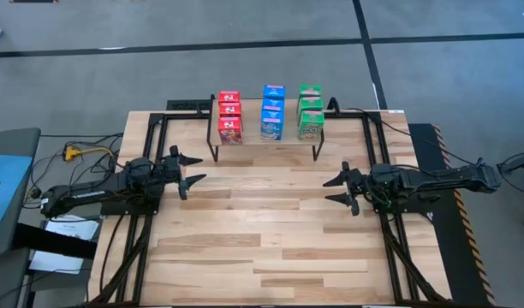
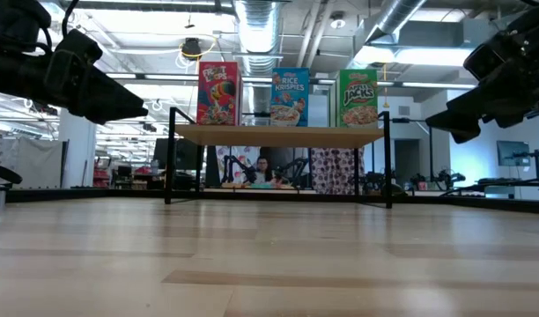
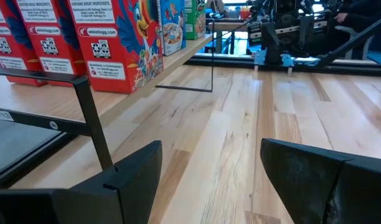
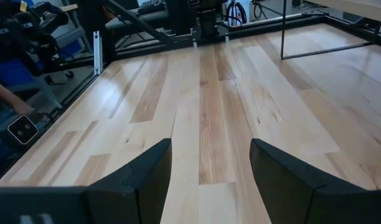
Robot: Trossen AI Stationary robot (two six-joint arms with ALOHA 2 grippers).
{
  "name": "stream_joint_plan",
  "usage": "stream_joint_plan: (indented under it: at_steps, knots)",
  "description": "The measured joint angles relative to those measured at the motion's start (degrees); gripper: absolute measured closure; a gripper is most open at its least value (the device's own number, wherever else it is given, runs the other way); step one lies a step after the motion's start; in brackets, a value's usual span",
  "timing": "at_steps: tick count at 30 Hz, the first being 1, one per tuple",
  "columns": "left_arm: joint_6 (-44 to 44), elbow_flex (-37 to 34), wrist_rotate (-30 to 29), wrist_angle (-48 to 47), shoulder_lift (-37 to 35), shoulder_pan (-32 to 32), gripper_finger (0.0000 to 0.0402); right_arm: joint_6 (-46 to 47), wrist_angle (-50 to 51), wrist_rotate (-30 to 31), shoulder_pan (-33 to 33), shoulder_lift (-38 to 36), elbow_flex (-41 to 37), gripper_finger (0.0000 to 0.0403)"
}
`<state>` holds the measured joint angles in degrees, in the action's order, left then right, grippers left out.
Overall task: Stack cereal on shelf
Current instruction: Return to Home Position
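Light slatted-wood surface point(image 1: 270, 231), w/ black rail frame point(image 1: 183, 111) along far edge & sides. Shelf point(image 1: 252, 130) stands on surface at far centre: pale wood top, thin black legs. On shelf top are 3 rows running front-to-back, 3 boxes ea., all upright. Red cereal boxes point(image 1: 230, 117) are twd left-arm side, blue cereal boxes point(image 1: 272, 111) mid, green cereal boxes point(image 1: 310, 111) twd right-arm side. Rows sit apart w/ bare wood between. W/in a row, boxes stand close behind one another.
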<state>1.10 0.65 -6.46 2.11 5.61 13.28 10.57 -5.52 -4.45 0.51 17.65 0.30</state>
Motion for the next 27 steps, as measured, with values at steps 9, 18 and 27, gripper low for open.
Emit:
stream_joint_plan:
  at_steps: [9, 18, 27]
  knots:
    - [-0.79, 0.0, 0.02, 0.0, 0.0, 0.0, 0.014, 0.01, 0.0, 0.01, 0.0, 0.01, 0.0, 0.0163]
    - [-0.9, 0.0, 0.02, 0.0, 0.0, 0.0, 0.014, 0.01, 0.0, 0.0, 0.0, 0.02, 0.0, 0.0163]
    - [-0.9, 0.0, 0.02, -0.01, 0.01, 0.0, 0.014, 0.01, 0.0, 0.0, 0.0, 0.01, 0.0, 0.0163]
